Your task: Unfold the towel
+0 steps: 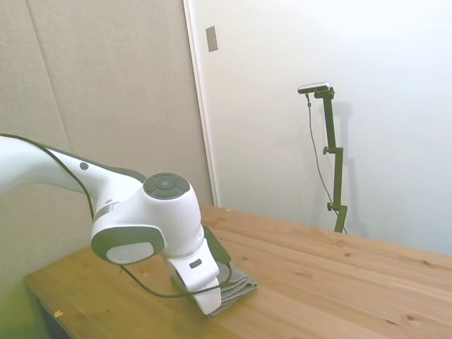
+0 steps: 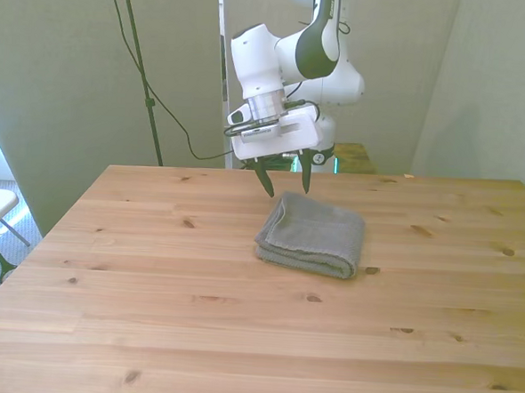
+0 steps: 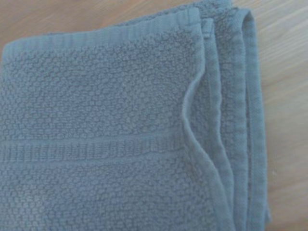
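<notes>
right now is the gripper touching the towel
Apart. In the front view the gripper, open, has its fingertips just above the far edge of the folded towel, with a sliver of table between.

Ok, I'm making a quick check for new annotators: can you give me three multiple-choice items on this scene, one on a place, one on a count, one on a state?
1. Where is the gripper in the front view?
A. Above the towel's far edge, towards the front view's left
B. Off the table's near edge
C. Flat on the bare wood, far from the towel

2. How many towels lie on the table?
A. One
B. Two
C. Three

3. What state is the towel in?
A. Spread flat in one layer
B. Folded, with layered edges
C. Hanging from the gripper

Answers: 1 A, the spread fingers hang just over that edge. 2 A, only one grey cloth shows. 3 B, the wrist view shows stacked hems.
</notes>
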`<state>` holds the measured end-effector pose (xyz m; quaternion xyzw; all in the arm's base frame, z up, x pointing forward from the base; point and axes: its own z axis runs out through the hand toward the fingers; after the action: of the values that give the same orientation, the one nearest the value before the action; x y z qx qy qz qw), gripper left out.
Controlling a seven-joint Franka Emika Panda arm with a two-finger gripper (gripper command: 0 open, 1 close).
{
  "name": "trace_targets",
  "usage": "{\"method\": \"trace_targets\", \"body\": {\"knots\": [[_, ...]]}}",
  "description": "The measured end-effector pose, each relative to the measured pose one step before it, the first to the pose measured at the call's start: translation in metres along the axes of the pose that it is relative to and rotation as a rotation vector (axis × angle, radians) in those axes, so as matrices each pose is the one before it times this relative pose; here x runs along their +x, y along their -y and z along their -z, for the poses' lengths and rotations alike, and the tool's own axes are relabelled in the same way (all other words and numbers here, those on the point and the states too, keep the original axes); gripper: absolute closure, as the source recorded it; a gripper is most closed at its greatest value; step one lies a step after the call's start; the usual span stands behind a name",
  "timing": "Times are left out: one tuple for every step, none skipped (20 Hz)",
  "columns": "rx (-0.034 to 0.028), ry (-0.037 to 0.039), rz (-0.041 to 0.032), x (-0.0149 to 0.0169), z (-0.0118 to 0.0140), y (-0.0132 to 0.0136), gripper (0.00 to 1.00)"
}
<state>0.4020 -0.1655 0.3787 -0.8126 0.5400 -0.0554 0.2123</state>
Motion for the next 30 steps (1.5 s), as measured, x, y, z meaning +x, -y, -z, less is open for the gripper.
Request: {"method": "trace_targets", "body": {"knots": [[0.01183,0.00890,0.01240,-0.00160,-0.00227,0.00155,0.00],[0.00847,0.00619,0.00895,-0.00123,-0.00122,0.00115,0.00],[0.00697,0.00484,0.00519,-0.00074,-0.00104,0.00069,1.00],[0.00412,0.00324,0.00320,0.00006,-0.00089,-0.00009,1.00],[0.00086,0.00179,0.00103,0.00032,-0.00081,-0.00020,1.00],[-0.00087,0.00102,0.00022,0.00055,-0.00084,-0.00007,1.00],[-0.00107,0.00009,-0.00023,0.00081,-0.00056,0.00036,1.00],[-0.00091,-0.00039,-0.00041,0.00106,-0.00038,0.00062,1.00],[-0.00126,-0.00016,-0.00124,0.00112,-0.00054,0.00025,1.00],[-0.00074,-0.00049,-0.00168,0.00125,-0.00043,0.00008,1.00],[0.00028,-0.00070,-0.00165,0.00108,-0.00020,0.00033,1.00],[0.00107,-0.00120,-0.00191,0.00106,-0.00019,0.00042,1.00],[-0.00007,-0.00143,-0.00138,0.00118,-0.00042,0.00013,1.00],[-0.00070,-0.00052,-0.00023,0.00087,-0.00034,0.00029,1.00],[-0.00002,-0.00089,0.00034,0.00092,-0.00002,0.00073,1.00],[0.00026,-0.00110,0.00055,0.00103,0.00012,0.00091,1.00],[-0.00018,-0.00064,0.00075,0.00084,-0.00007,0.00055,1.00],[-0.00068,-0.00051,0.00014,0.00101,-0.00025,0.00023,1.00],[-0.00042,-0.00082,-0.00096,0.00128,-0.00006,-0.00006,1.00],[-0.00050,-0.00128,-0.00140,0.00161,0.00000,0.00002,1.00],[-0.00070,-0.00079,-0.00106,0.00139,-0.00017,-0.00011,1.00],[-0.00112,-0.00131,-0.00026,0.00109,-0.00060,-0.00025,1.00],[-0.00103,-0.00041,0.00024,0.00061,-0.00052,-0.00034,1.00],[-0.00065,-0.00017,0.00035,0.00048,-0.00028,-0.00019,1.00],[-0.00067,0.00002,0.00001,0.00051,-0.00025,-0.00041,1.00],[-0.00105,0.00029,-0.00013,0.00060,-0.00044,-0.00054,1.00],[-0.00106,0.00028,0.00000,0.00072,-0.00047,-0.00054,1.00],[-0.00046,-0.00023,0.00004,0.00080,-0.00014,-0.00046,1.00],[0.00000,-0.00038,-0.00089,0.00060,0.00010,-0.00048,1.00],[0.00033,-0.00053,-0.00126,0.00046,0.00026,-0.00042,1.00]]}}
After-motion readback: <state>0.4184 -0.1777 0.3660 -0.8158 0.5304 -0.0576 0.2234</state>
